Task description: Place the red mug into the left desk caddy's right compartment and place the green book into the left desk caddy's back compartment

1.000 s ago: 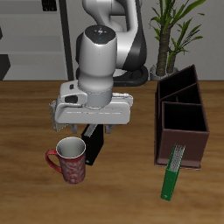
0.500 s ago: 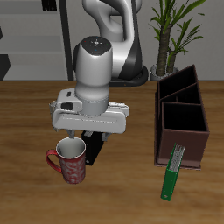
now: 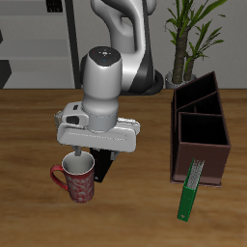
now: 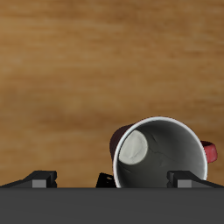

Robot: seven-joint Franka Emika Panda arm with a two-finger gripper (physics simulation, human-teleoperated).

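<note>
Red mug (image 4: 157, 153) upright under one of the spread jaws

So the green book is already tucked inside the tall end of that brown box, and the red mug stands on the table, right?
Not quite: the green book leans outside the left desk caddy, against its low end, as the exterior view shows. The red mug does stand on the table.

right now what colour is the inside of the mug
White inside the red mug, dark red outside; the wrist view shows it best.
</note>
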